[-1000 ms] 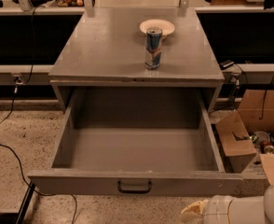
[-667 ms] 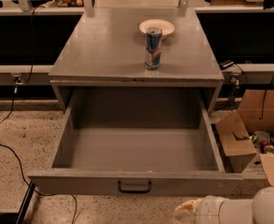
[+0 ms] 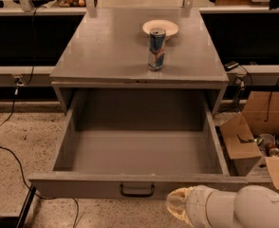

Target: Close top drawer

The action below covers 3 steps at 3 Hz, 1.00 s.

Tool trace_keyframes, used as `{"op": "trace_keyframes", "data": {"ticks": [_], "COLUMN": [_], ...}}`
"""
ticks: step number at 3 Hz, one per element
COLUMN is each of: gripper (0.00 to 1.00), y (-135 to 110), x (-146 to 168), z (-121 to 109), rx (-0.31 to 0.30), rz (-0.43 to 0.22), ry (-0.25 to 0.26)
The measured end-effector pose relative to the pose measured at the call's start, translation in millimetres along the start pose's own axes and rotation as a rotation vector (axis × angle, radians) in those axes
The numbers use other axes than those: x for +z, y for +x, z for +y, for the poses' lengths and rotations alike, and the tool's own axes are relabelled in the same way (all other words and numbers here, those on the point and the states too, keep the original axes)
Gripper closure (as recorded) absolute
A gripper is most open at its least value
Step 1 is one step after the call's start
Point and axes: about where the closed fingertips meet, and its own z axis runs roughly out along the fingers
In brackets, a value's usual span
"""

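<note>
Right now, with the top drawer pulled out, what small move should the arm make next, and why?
Probably ease the gripper forward onto the top drawer's front, beside the handle. The drawer stands fully open and the gripper hangs low before its front, just right of the handle.

The white arm (image 3: pixel 246 209) extends leftward from lower right, its end effector (image 3: pixel 179 206) bottom centre.

The tool (image 3: pixel 180 207) hangs just before the top drawer (image 3: pixel 139 151) front, right of its handle (image 3: pixel 137 190); cardboard box (image 3: pixel 246 141) further right.
</note>
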Motion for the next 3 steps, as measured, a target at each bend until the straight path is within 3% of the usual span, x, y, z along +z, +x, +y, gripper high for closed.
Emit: {"op": "trace_keyframes", "data": {"ticks": [1, 2, 3], "gripper": [1.0, 1.0, 1.0], "y": [11.0, 17.9, 14.4], "x": [14.7, 12.9, 5.3], "z": [-42.0, -69.6, -94.4], "rx": [-0.027, -0.042, -0.051], "rz": [-0.016, -0.021, -0.087], "ry": [0.056, 0.08, 0.088]}}
